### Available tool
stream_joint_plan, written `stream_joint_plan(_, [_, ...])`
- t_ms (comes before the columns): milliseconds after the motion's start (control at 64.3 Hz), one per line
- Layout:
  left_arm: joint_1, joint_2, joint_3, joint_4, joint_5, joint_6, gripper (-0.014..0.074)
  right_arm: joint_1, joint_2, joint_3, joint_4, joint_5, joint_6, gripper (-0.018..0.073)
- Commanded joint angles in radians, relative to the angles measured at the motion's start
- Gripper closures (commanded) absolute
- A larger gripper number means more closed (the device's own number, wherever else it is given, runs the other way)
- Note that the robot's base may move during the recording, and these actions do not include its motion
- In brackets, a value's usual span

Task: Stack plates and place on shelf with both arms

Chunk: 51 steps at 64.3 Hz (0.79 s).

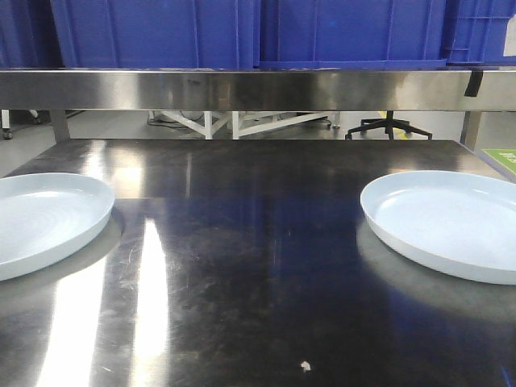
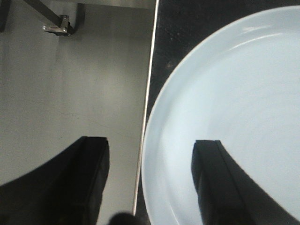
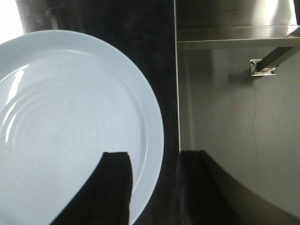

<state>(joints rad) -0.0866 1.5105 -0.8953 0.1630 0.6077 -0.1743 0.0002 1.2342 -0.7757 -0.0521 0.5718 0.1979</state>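
On the steel table [image 1: 258, 242], left plate [image 1: 48, 222] and right plate [image 1: 443, 222] lie flat, well apart, each near its own table edge. Left gripper [image 2: 150, 143] stands apart across the outer rim, one finger over the dish, one off the table. Right gripper [image 3: 154, 153] likewise, apart across its rim. I judge both plates glossy, stiff, slippery and breakable; I'd pinch the upturned rim firmly and lift level. Whether either gripper touches yet, I cannot tell.
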Motion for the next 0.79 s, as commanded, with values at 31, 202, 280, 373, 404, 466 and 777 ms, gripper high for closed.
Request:
stream_joint_plan(31, [0.001,-0.011,-0.031,0.005,-0.049,-0.014,0.0154,-0.002,-0.018,-0.035,-0.007,-0.052,-0.003,0.0192])
stream_joint_plan(202, [0.001,0.015,-0.031,0.005,-0.051,-0.016,0.0154,-0.002,-0.018,-0.035,-0.007,-0.049,-0.003,0.0192])
stream_joint_plan(280, [0.001,0.026,-0.031,0.005,-0.052,-0.024,0.0154,-0.002,-0.018,-0.035,-0.007,-0.046,-0.003,0.0192])
stream_joint_plan(373, [0.001,0.035,-0.031,0.005,-0.053,-0.024,0.0155,-0.002,-0.018,-0.035,-0.007,-0.046,-0.003,0.0192])
stream_joint_plan(404, [0.001,0.038,-0.031,0.005,-0.053,-0.024,0.0160,-0.002,-0.018,-0.035,-0.007,-0.046,-0.003,0.0192])
stream_joint_plan(466, [0.001,0.040,-0.031,0.005,-0.053,-0.024,0.0207,-0.002,-0.018,-0.035,-0.007,-0.046,-0.003,0.0192])
stream_joint_plan(777, [-0.011,0.018,-0.063,-0.002,-0.007,-0.024,0.0502,-0.002,-0.018,-0.035,-0.007,-0.046,-0.003,0.0192])
